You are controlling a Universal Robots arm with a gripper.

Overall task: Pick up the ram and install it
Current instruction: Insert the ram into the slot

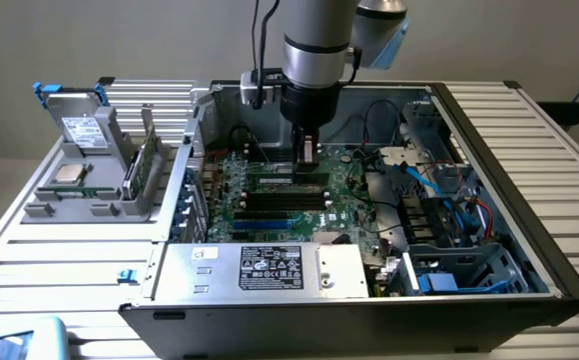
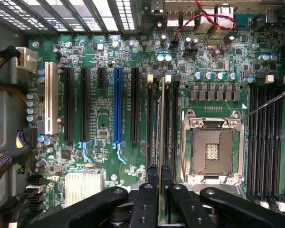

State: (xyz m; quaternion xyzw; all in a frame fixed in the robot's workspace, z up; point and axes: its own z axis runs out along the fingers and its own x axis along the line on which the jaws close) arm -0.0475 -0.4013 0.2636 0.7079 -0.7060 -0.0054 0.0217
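The ram [image 1: 274, 178] is a thin green stick with a white label. It stands on edge along a black memory slot [image 2: 149, 123] of the motherboard [image 1: 269, 219], inside the open computer case. My gripper [image 1: 310, 159] reaches straight down into the case and is shut on the ram near one end. In the wrist view the ram [image 2: 160, 118] shows edge-on as a thin line between my black fingers [image 2: 152, 190], in line with the slots beside the CPU socket [image 2: 211, 149]. Whether it is fully seated I cannot tell.
A power supply [image 1: 259, 270] sits at the case's front. Cables [image 1: 439, 187] and a drive cage [image 1: 460, 274] crowd the exterior view's right. Outside the case, a grey holder [image 1: 119, 202] carries another green board [image 1: 145, 165] and a silver hard drive [image 1: 82, 131].
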